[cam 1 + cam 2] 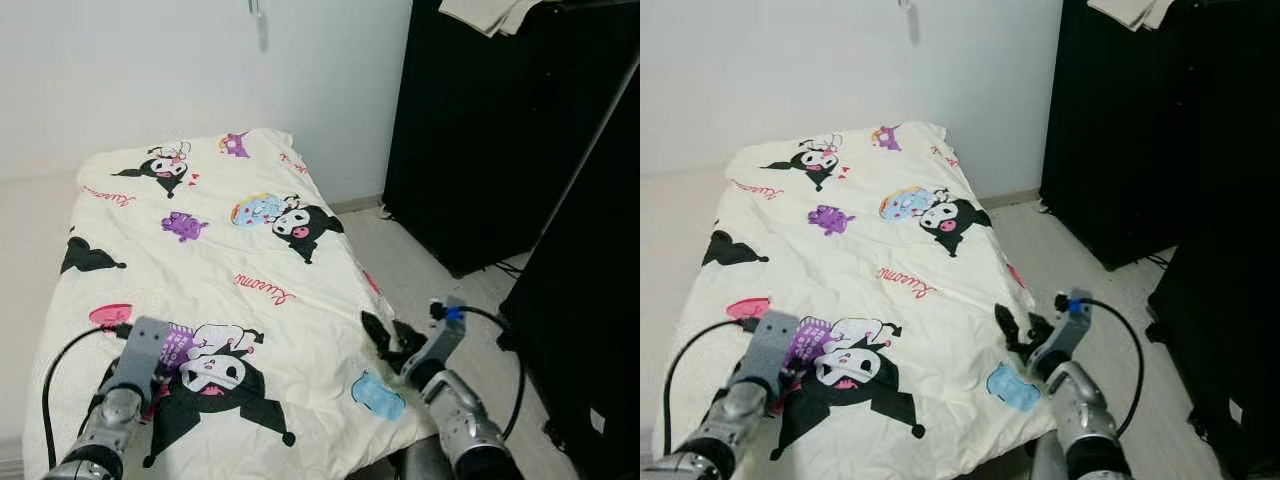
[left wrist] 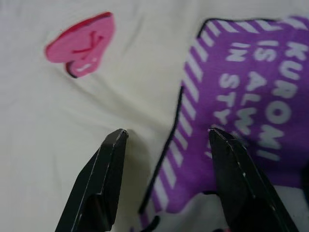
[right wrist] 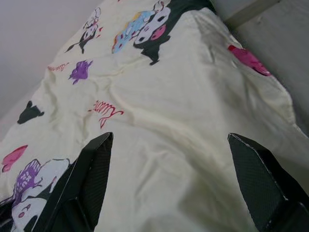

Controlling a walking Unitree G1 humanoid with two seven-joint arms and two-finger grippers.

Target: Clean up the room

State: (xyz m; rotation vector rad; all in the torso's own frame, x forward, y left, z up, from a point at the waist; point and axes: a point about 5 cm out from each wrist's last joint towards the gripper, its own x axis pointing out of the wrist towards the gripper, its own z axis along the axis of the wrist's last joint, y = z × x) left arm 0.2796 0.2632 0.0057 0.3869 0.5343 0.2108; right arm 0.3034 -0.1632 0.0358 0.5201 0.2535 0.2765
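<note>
Left end effector [image 2: 166, 137] gapes over quilt [image 1: 240, 250]; right end effector [image 3: 171, 140] spread at its edge.

Bed [image 1: 60, 420] under a cream cartoon-print blanket [image 1: 250, 300] (spread flat)

Cream-yellow cotton bed cover [image 1: 220, 270] printed with black-and-white cartoon figures, purple motifs, pink hearts and red script. It lies spread flat over the bed against the white wall, its surface lightly creased. Its right edge drapes over the bedside toward the floor, and its near corner hangs over the bed's foot.
</note>
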